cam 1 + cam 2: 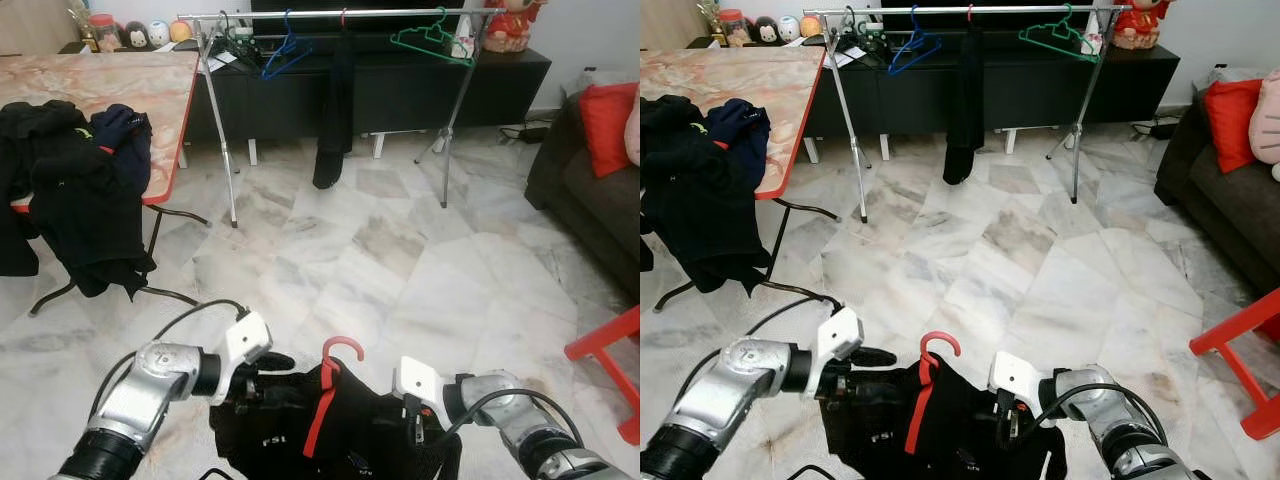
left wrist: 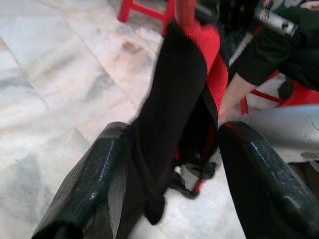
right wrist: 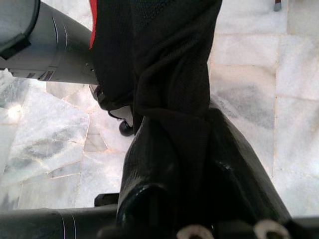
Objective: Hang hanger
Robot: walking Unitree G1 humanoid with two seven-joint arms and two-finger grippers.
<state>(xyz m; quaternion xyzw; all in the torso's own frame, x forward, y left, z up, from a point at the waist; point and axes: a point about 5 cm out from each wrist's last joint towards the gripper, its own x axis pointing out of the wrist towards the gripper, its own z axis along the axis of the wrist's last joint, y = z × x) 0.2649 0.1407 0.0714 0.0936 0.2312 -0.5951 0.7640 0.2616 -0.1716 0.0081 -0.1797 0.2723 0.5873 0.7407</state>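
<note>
A black garment (image 1: 340, 430) on a red hanger (image 1: 338, 352) hangs low in front of me, above the marble floor, with the hook pointing up. My left gripper (image 1: 262, 382) is open around the garment's left shoulder; in the left wrist view the cloth and red hanger (image 2: 209, 55) fill the gap between the fingers (image 2: 94, 184). My right gripper (image 1: 415, 425) is shut on the right shoulder, with the cloth (image 3: 169, 74) pinched between its fingers (image 3: 149, 164). Across the room a metal clothes rack (image 1: 340, 14) carries a blue hanger (image 1: 285, 52), a green hanger (image 1: 430, 40) and black trousers (image 1: 335, 110).
At the left, a marble-topped table (image 1: 130, 85) holds a pile of dark clothes (image 1: 70, 180). A dark sofa (image 1: 590, 200) with a red cushion (image 1: 608, 115) and a red stool (image 1: 610, 350) stand at the right. A person's leg (image 2: 234, 94) is near the stool.
</note>
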